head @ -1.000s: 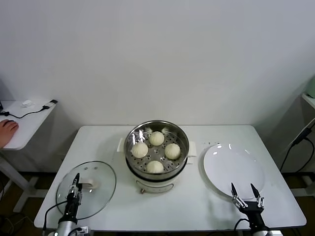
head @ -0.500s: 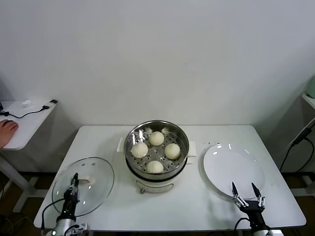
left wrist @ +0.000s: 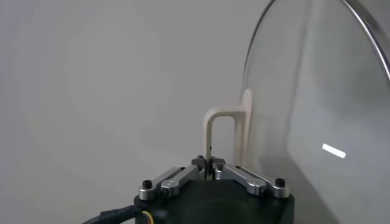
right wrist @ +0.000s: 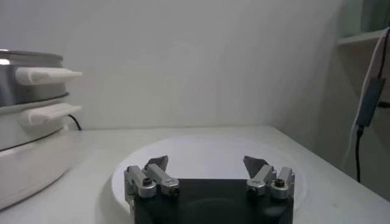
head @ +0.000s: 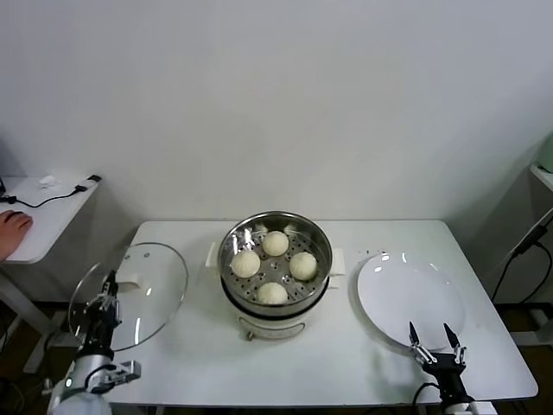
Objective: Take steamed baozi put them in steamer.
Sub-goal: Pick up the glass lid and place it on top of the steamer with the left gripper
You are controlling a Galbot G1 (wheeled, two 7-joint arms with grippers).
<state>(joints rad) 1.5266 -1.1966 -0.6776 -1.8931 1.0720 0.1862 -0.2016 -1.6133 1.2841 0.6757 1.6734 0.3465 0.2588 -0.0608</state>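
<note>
Four cream-white baozi (head: 274, 265) sit in the shiny steel steamer (head: 233, 235) on its white pot base at the table's middle. My left gripper (head: 108, 288) is at the table's left edge, shut on the white handle (left wrist: 223, 137) of the round glass lid (head: 143, 294), which it holds lifted and tilted off the table. My right gripper (head: 435, 339) is open and empty at the near edge of the white plate (head: 410, 296); it also shows in the right wrist view (right wrist: 206, 165).
The flat white plate (right wrist: 207, 155) is bare, right of the steamer (right wrist: 27, 97). A small side table (head: 39, 216) with a cable and a person's hand stands at far left. A cable hangs at far right.
My left gripper has lifted the glass lid off the table and carried it left and up, tilting it. The right gripper has stayed put.
</note>
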